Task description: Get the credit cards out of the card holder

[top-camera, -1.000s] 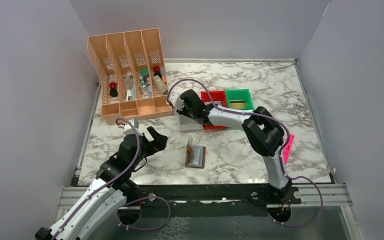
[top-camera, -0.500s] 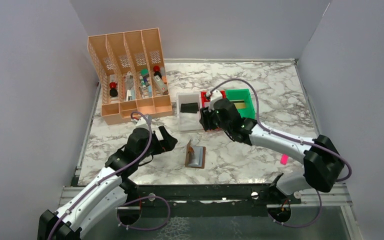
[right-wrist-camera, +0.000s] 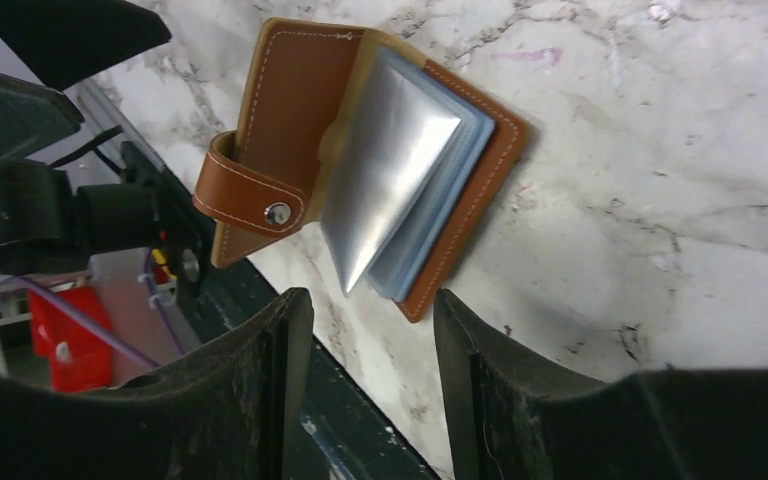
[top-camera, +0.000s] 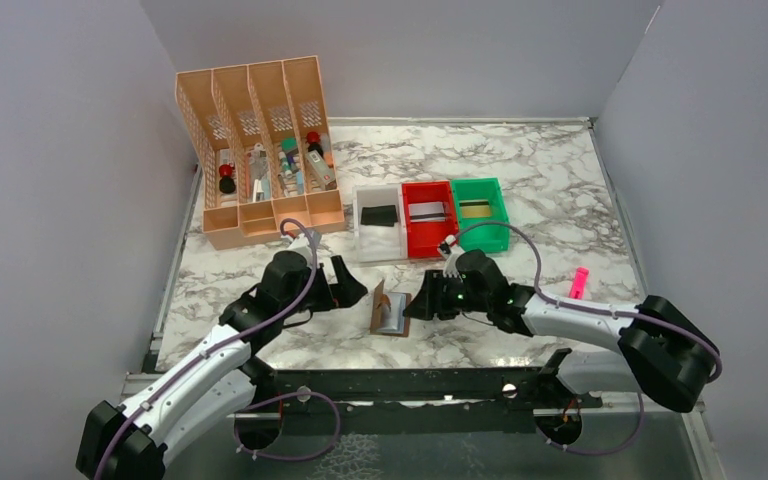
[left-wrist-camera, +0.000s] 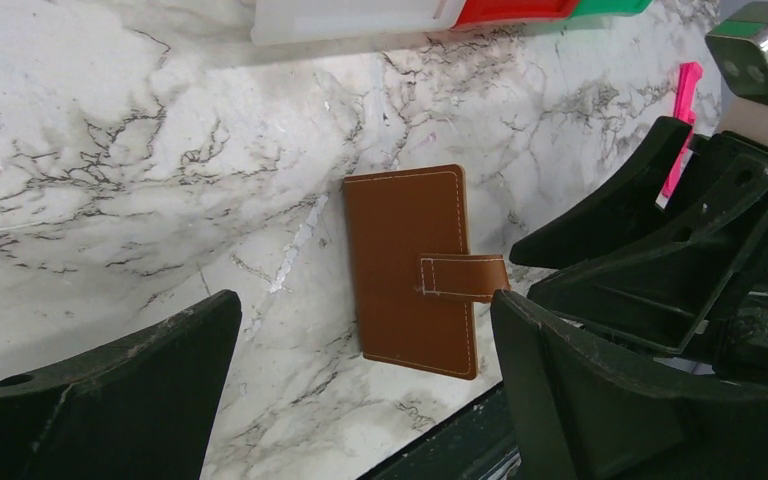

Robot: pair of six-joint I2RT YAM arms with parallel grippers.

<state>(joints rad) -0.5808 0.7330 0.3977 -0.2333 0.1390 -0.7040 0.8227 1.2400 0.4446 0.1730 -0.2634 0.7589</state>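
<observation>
Taken from high on the near side of the card holder (top-camera: pixel 390 310), looking down over the whole marble bench (top-camera: pixel 560 180). Taken close from the card holder's left, through the left end effector (left-wrist-camera: pixel 365 300), facing its brown outer cover. Taken closer still from its right, past the right end effector (right-wrist-camera: pixel 372 300), facing the open inner sleeves. Shared by all three: the card holder and the marble around it.

Right end effector (top-camera: pixel 417 304) leaves white bin (top-camera: pixel 362 243) at worktop's far middle and swings toward near edge. Now low, just right of card holder (top-camera: pixel 390 312), jaws wider. Left end effector (top-camera: pixel 346 290) advances toward card holder's left side. Dark card (top-camera: pixel 378 214) in white bin now uncovered.
</observation>
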